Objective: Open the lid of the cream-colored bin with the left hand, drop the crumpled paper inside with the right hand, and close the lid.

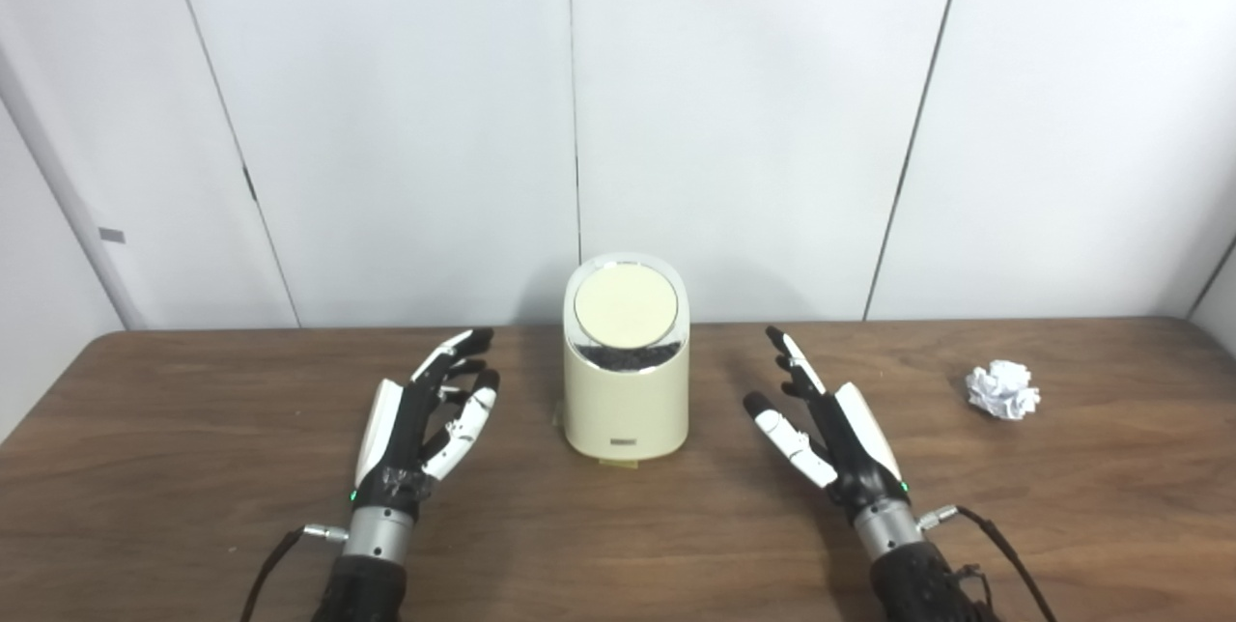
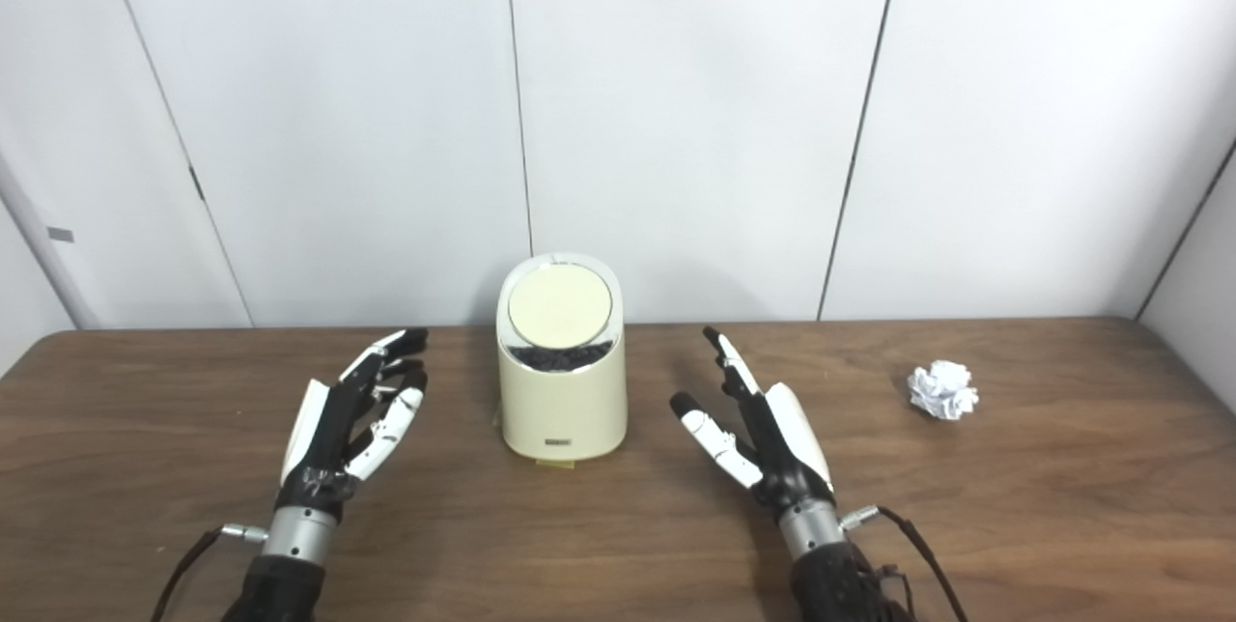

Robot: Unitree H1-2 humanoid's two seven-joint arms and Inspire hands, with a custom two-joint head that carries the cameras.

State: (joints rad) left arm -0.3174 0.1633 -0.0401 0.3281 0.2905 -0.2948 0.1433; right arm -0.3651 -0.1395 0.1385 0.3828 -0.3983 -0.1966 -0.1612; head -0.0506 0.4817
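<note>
While both hands rest spread and empty, your left hand [image 1: 425, 409] sits just left of the cream-colored cylindrical plastic bin [image 1: 626, 381], nearer its round lid [image 1: 618, 306] than the right hand [image 1: 830, 429].

Dark brown wooden table [image 1: 618, 545] spread beneath the fingers; white panelled wall [image 1: 753, 100] with dark vertical seams rising well beyond the fingertips
</note>
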